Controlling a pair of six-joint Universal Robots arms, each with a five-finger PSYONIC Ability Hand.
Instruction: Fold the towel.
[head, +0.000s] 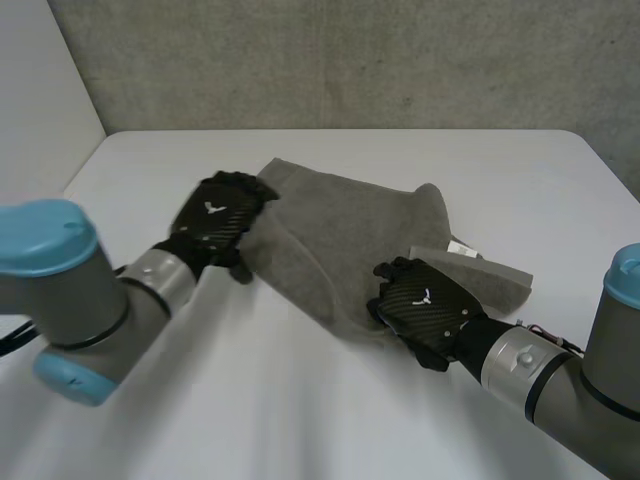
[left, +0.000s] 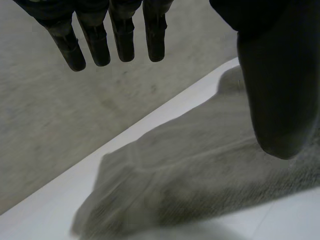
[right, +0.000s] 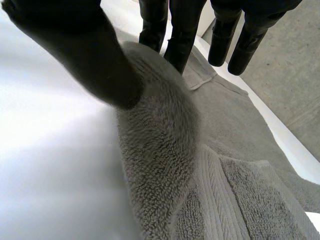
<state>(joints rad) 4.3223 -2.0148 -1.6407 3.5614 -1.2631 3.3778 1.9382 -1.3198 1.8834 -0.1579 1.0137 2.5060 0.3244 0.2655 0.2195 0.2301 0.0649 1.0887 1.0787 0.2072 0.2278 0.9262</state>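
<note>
Across the frame's centre your grey towel (head: 330, 240) lies rumpled on the white bench (head: 500, 170). Your left hand (head: 212, 220) sits at its left edge, fingers (left: 122, 35) straight and thumb apart, gripping nothing. Your right hand (head: 425, 305), lower right of centre at the near edge, pinches a ridge of towel between thumb and fingers (right: 182, 30).

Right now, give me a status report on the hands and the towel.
Left hand open over towel, left corner. Right hand pinching near edge. Nothing blocking.
</note>
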